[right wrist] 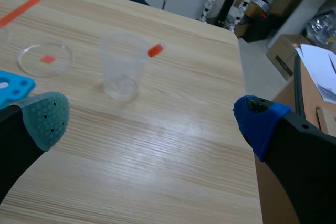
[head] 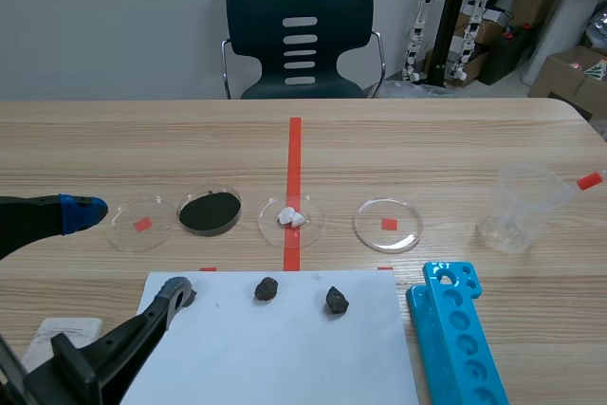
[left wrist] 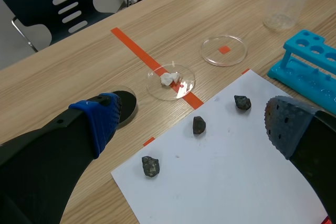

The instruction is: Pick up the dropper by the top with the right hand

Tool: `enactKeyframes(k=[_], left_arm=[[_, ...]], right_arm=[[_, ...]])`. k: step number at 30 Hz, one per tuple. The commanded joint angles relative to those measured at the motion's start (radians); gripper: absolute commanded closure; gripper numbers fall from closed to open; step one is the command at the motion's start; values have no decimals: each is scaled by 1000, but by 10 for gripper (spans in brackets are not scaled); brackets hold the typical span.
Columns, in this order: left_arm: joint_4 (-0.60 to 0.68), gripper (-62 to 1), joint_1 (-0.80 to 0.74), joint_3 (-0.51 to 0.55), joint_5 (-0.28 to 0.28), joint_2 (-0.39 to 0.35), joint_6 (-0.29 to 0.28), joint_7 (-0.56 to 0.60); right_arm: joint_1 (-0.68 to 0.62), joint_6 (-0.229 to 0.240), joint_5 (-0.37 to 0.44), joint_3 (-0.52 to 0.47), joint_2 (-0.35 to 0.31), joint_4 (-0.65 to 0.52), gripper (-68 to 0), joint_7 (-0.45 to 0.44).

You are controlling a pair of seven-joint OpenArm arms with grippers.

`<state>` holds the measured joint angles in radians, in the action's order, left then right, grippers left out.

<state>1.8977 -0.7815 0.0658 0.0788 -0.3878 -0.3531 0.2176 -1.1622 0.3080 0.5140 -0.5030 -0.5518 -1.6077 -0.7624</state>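
the dropper (head: pixel 589 180) stands tilted inside a clear plastic cup (head: pixel 520 208) on the right side of the wooden table (head: pixel 446 139), its red bulb sticking out past the cup's rim and leaning away from the middle of the table. the right gripper (right wrist: pixel 153 118) is seen only in its own wrist view. its fingers are spread wide with nothing between them, and the cup with the dropper sits well ahead of it, apart from both pads. the left gripper (head: pixel 128 251) is low at the near left with its fingers spread too and nothing in them. one blue pad is near an empty petri dish (head: pixel 142 224) and the other grey pad is over the corner of a white paper sheet (head: pixel 285 358). beyond the sheet lies a row of dishes: the empty one, a dish of black powder (head: pixel 210 211), a dish with white lumps (head: pixel 291 218) on the red tape line, and another clear dish (head: pixel 388 225). two dark stones (head: pixel 266 288) (head: pixel 336 301) lie on the sheet's far edge, and the left wrist view shows a third (left wrist: pixel 150 166). a blue test-tube rack (head: pixel 455 339) lies just beside the sheet on its right. a dark chair (head: pixel 299 35) stands behind the table.
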Motion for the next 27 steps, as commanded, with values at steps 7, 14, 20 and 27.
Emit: enactKeyframes(k=[7, 14, 20, 27], left_arm=[[7, -572, 1, 2, 6, 5, -1, 18], [7, -572, 1, 2, 6, 5, -1, 18], [7, -572, 1, 2, 7, 5, -1, 18], [7, -572, 1, 2, 6, 5, -1, 17]], right_arm=[[-51, -1, 14, -15, -4, -130, -679, -2], [-111, -1, 14, -15, 4, -258, -679, 5], [-121, 0, 9, -15, 51, -354, -679, 34], [-121, 0, -16, -15, 82, -459, -679, 95]])
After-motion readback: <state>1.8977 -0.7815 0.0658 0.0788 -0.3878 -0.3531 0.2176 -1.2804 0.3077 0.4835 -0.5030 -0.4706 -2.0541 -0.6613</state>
